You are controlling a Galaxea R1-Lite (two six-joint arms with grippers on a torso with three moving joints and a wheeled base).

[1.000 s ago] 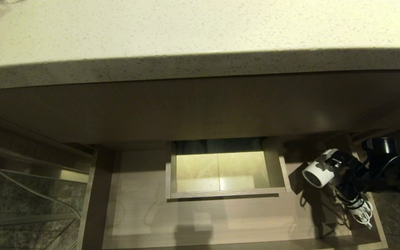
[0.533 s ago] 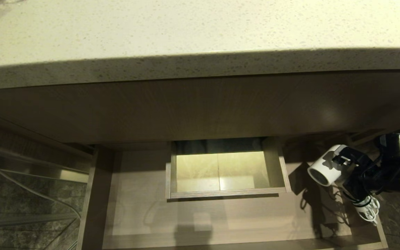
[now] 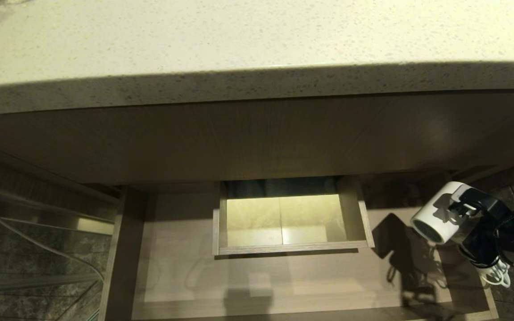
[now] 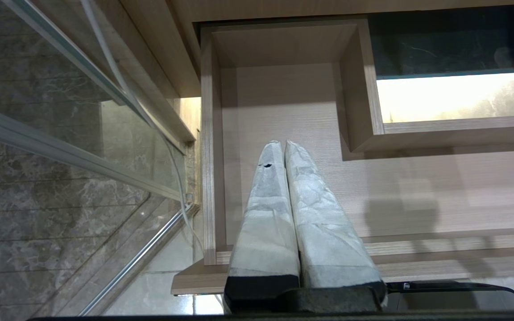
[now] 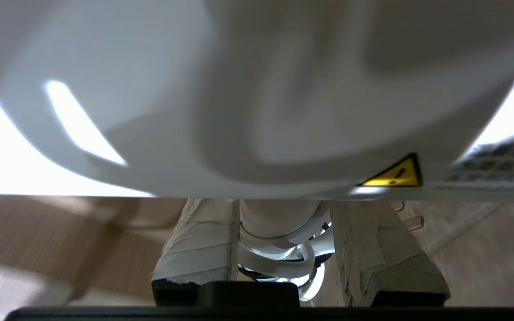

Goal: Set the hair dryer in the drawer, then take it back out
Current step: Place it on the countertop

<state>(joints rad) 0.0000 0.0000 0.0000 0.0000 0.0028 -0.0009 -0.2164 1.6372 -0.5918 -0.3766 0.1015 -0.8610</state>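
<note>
Beige wood-grain drawer [image 3: 185, 272] stands pulled out beneath the speckled stone countertop [image 3: 239, 40], its floor bare around the walled rectangular cut-out [image 3: 283, 218] at the middle, through which a bright yellowish surface shows. The white hair dryer [image 3: 440, 214] is not lying on the drawer floor: it hangs at about four o'clock from the cut-out, over the drawer's right end, barrel mouth facing eight o'clock, its coiled cord [image 3: 495, 274] dangling below. The right gripper [image 5: 279, 249] reaches in from three o'clock with padded fingers [image 5: 199, 249] clamped on the dryer's slim handle. The left gripper [image 4: 283, 147] hovers over the drawer's left part, fingers pressed together, holding nothing.
</note>
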